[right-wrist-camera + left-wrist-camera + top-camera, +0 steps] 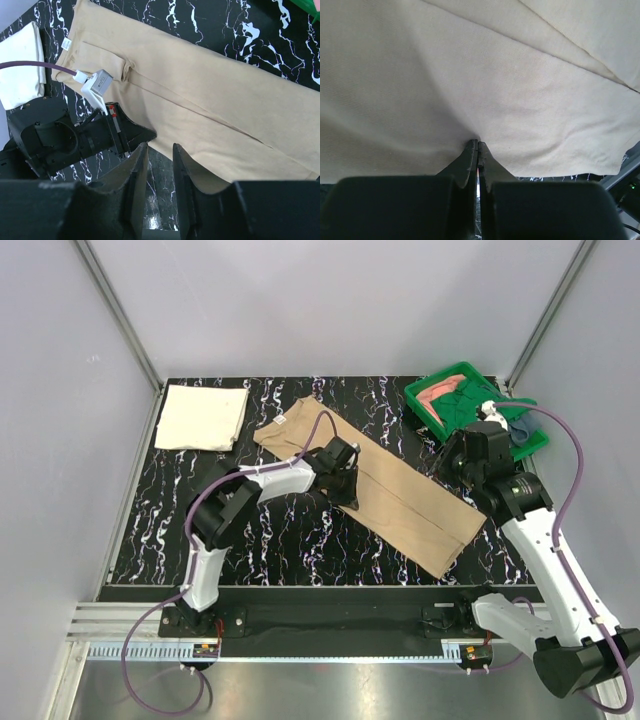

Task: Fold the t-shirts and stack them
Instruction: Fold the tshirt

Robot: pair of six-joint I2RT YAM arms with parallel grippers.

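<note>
A tan t-shirt (400, 500), folded into a long strip, lies diagonally across the black marbled table. My left gripper (348, 492) is shut on its near edge, mid-length; in the left wrist view the tips (478, 142) pinch the tan cloth (470, 75), which creases toward them. My right gripper (445, 460) hovers above the strip's right part, open and empty (160, 147), over the tan shirt (200, 100). A folded cream-white t-shirt (200, 417) lies at the far left. Salmon-pink (435, 398), dark green (465, 405) and grey-blue (520, 430) shirts sit in the tray.
The green plastic tray (435, 378) stands at the far right corner, just behind my right wrist. The left arm (55, 140) and its cable cross the table below the tan strip. White walls enclose the table on three sides.
</note>
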